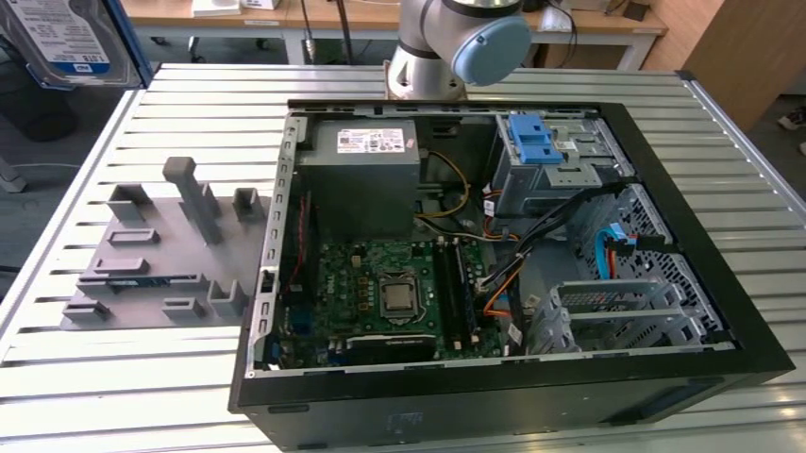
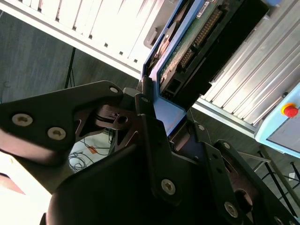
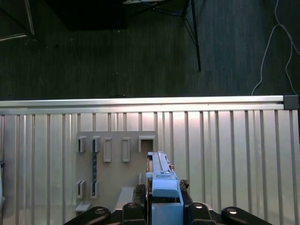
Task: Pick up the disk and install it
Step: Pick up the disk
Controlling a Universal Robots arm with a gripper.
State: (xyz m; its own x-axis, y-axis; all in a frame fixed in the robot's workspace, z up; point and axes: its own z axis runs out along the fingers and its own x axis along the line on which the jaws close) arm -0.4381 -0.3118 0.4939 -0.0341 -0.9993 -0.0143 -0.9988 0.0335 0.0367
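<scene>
Fingers (image 2: 148, 115): black, clamped tight on the disk (image 2: 185, 49) at one blue-railed end, seen in both wrist views.

Disk: held aloft and edge-on, clear of the tabletop (image 3: 234, 154). Its green circuit board faced the second wrist view. In the exterior view the disk (image 1: 70, 38) showed its white-and-blue labelled face at the upper left corner. In the first wrist view it hung in front of the grey slotted fixture (image 3: 117, 180).

Fixture: lay flat on the ribbed metal tabletop, to the exterior view's left of the computer case (image 1: 504, 382), near it but apart.

Computer case: black tower on its side, open on top. The motherboard (image 1: 391, 283) lay exposed. A grey power-supply box (image 1: 365, 156) sat toward the arm's base (image 1: 454, 42). A blue latch piece (image 1: 535, 142) sat atop the metal cage at the exterior view's right.
</scene>
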